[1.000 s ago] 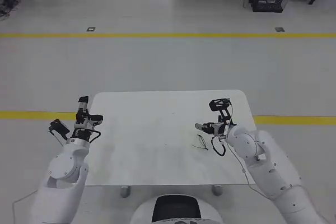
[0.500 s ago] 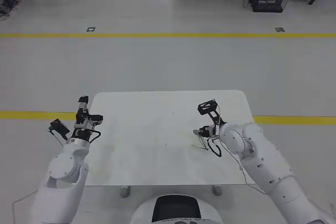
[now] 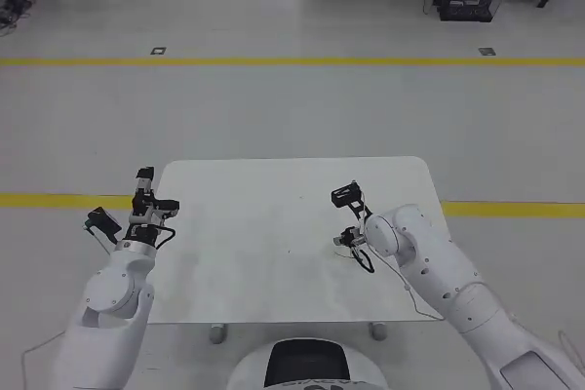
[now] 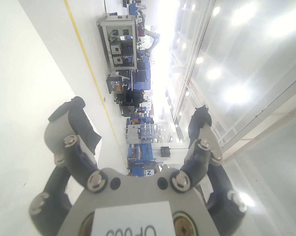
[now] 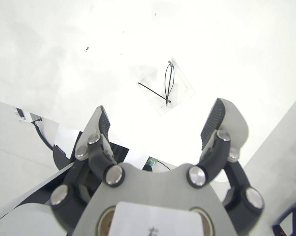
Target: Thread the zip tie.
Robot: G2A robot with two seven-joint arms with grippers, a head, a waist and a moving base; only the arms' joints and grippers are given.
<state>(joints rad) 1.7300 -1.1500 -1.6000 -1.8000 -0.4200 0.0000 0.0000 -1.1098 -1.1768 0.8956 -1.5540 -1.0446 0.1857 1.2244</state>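
The right end effector (image 5: 160,112) hangs over the white rectangular surface (image 3: 263,195) with its fingers spread and nothing held. One surface edge runs under its finger bases and a second edge passes along one side. Ahead of it the surface extends bare.

The left end effector (image 4: 138,109) sits at the opposite side edge of the surface, fingers spread and empty, aimed out into the room.

The thin black plastic zip tie (image 5: 168,82) lies ahead of the right end effector, between the lines of its two fingers and apart from both. It shows a narrow loop with a straight strand branching from one end. It rests flat on a clear rectangular sheet (image 5: 186,87).
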